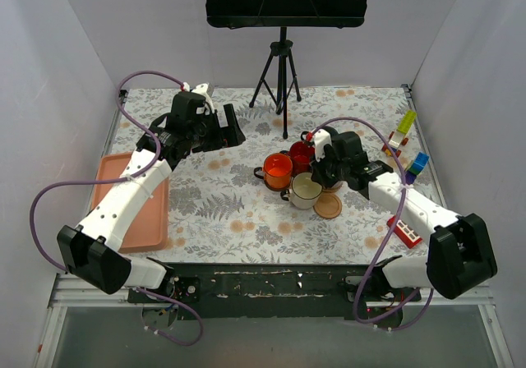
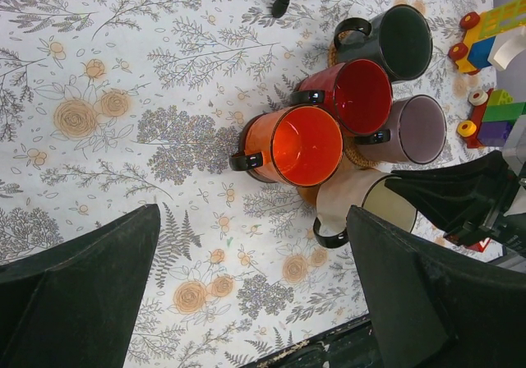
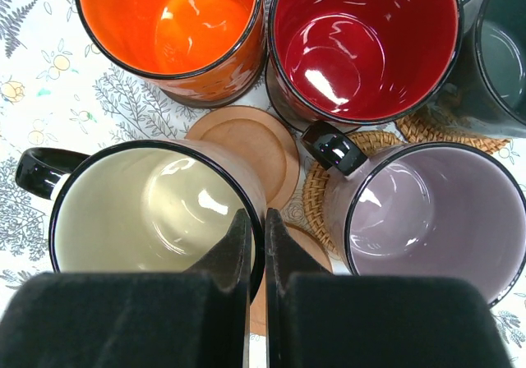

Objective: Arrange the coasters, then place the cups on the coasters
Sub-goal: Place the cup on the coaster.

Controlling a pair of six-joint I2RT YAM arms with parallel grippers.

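Note:
My right gripper [image 3: 257, 224] is shut on the cream cup's [image 3: 140, 208] rim, one finger inside and one outside. Crowded round it are the orange cup [image 3: 168, 23], the red cup [image 3: 362, 39], the purple-grey cup [image 3: 431, 212] and the dark green cup [image 3: 497, 48]. An orange-brown wood coaster [image 3: 251, 142] lies bare between the cups; a second wood coaster [image 1: 328, 206] lies by the cream cup [image 1: 306, 191]. Woven rattan coasters [image 3: 316, 195] show under the purple-grey and dark green cups. My left gripper [image 2: 251, 294] hangs open and empty over the cloth, left of the cluster.
A salmon-pink tray [image 1: 152, 220] lies at the left, partly under my left arm. Colourful toy blocks [image 1: 407, 130] sit at the right edge, a red one [image 1: 404, 230] nearer the front. A black tripod [image 1: 281, 80] stands at the back centre.

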